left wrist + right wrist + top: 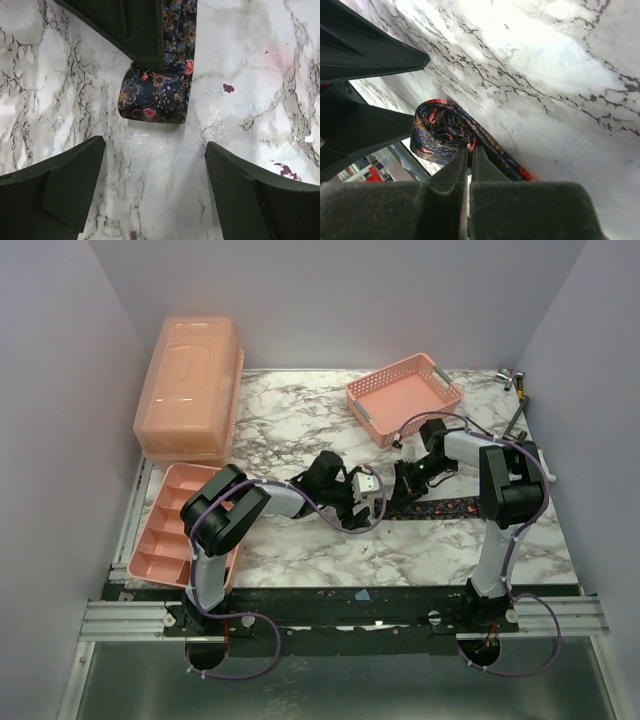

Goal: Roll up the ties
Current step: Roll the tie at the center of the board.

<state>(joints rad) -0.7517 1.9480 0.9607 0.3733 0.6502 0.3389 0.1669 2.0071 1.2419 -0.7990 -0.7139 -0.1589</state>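
Marbled surface, walled on three sides.

Back left: salmon lidded box, against the wall.

Left edge: pink divided tray, right side partly hidden under the left arm.

Back right: pink mesh basket, set askew.

Mid-surface: both arms bent inward. Left fingers and right fingers close together, the left spread wide, the right shut.

Dark speckled tie lies flat, running rightward from the fingers toward the right arm.

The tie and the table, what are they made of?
The tie looks like soft, faintly shiny cloth: it curls into a roll and carries a flower pattern. The table looks like smooth marble, or a marble print: white with dark veins, slightly glossy.
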